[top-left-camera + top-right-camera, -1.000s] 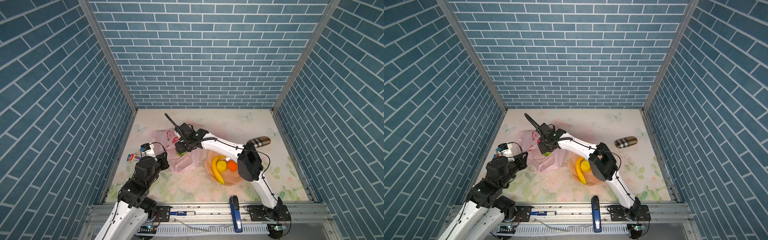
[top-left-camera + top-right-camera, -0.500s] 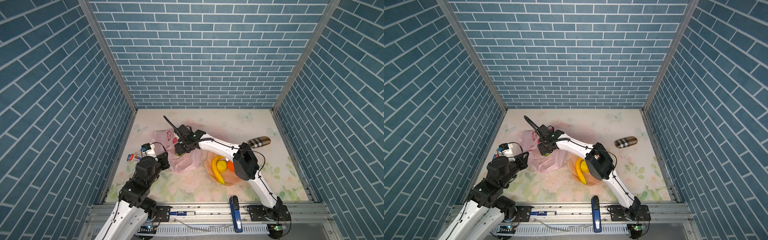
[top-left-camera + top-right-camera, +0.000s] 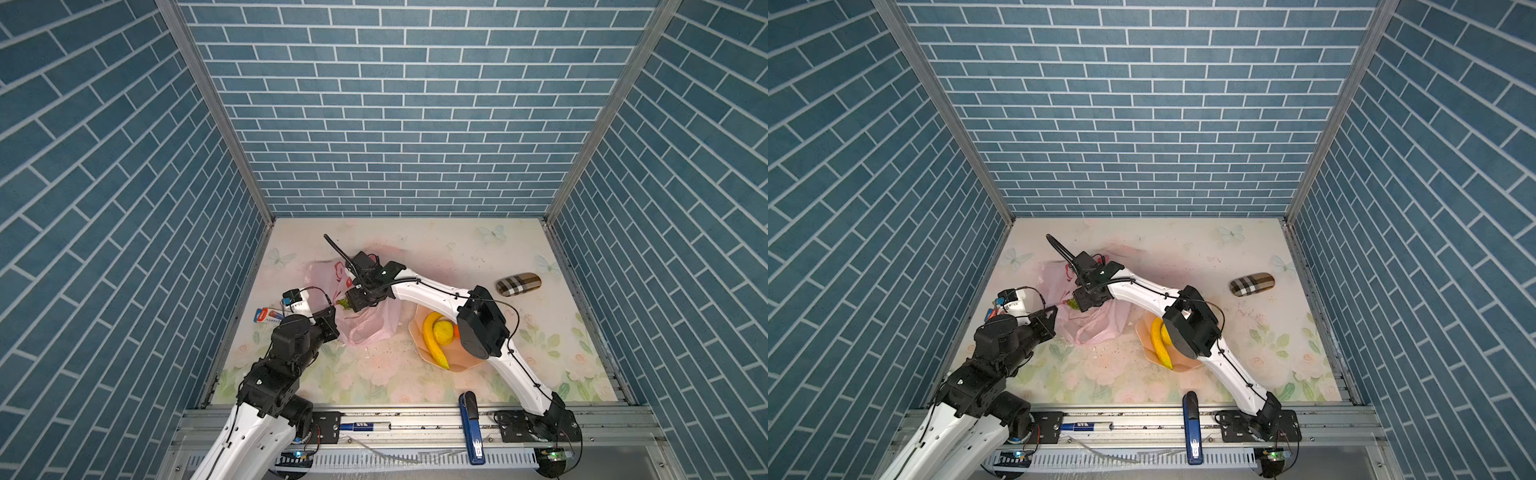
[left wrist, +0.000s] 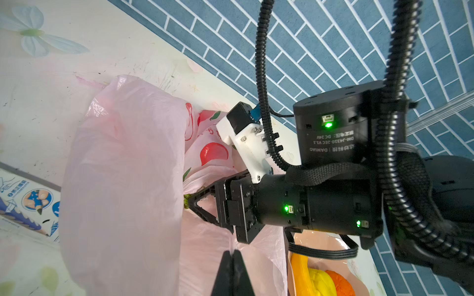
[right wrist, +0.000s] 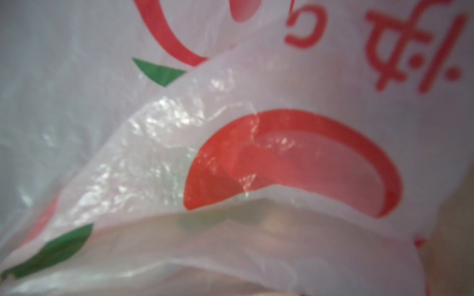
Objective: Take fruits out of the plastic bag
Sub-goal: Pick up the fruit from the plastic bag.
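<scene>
The plastic bag (image 3: 370,328) lay beside the bowl (image 3: 464,360), its film pinched by the left gripper (image 4: 232,257). A fold hid the tips of the right gripper (image 4: 190,202) by a green fruit (image 3: 343,304), so spread or closed was unclear; its wrist view showed only blurred plastic.

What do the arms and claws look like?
Left arm and right arm: white shells, black joints. The right carries ribbed black conduit, black cables, green LEDs, white camera bracket. Left claw and right claw black; the right's fingers are triangular frames.
</scene>
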### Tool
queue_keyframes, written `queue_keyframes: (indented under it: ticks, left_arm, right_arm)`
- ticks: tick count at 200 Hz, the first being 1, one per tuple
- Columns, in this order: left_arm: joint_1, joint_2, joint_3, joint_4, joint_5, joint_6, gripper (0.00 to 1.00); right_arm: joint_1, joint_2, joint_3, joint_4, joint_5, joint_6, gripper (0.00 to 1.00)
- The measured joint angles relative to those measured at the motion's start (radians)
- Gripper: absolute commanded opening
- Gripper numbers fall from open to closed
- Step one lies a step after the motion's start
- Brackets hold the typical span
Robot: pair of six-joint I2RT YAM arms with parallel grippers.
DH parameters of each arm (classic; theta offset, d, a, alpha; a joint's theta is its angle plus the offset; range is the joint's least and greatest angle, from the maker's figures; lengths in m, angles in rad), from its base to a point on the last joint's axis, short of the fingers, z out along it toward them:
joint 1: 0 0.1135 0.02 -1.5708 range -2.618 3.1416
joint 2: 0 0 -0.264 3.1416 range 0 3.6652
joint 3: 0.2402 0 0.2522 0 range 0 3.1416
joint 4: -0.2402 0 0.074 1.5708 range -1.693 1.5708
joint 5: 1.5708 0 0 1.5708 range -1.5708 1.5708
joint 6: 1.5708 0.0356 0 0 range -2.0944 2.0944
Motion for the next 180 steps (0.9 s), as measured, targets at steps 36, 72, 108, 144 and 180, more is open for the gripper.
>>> queue_keyframes:
  ticks: [36,72,108,144,180]
  left_arm:
    - [0.000,-0.007,-0.002,-0.002,0.000,-0.003,0.00]
    - [0.000,-0.007,-0.002,-0.002,-0.001,-0.004,0.00]
    - [0.000,-0.023,-0.013,-0.003,-0.003,-0.005,0.00]
    - [0.000,-0.045,-0.019,-0.018,-0.004,-0.011,0.00]
    - [0.000,-0.071,-0.029,-0.040,-0.005,-0.023,0.00]
  right_arm:
    - [0.000,0.000,0.000,0.054,-0.041,0.002,0.72]
    - [0.000,0.000,0.000,0.096,-0.069,0.019,0.79]
    - [0.000,0.012,0.006,0.116,-0.066,0.064,0.81]
    - [0.000,0.076,0.043,0.127,-0.044,0.097,0.80]
    - [-0.001,0.113,0.050,0.136,-0.010,0.114,0.70]
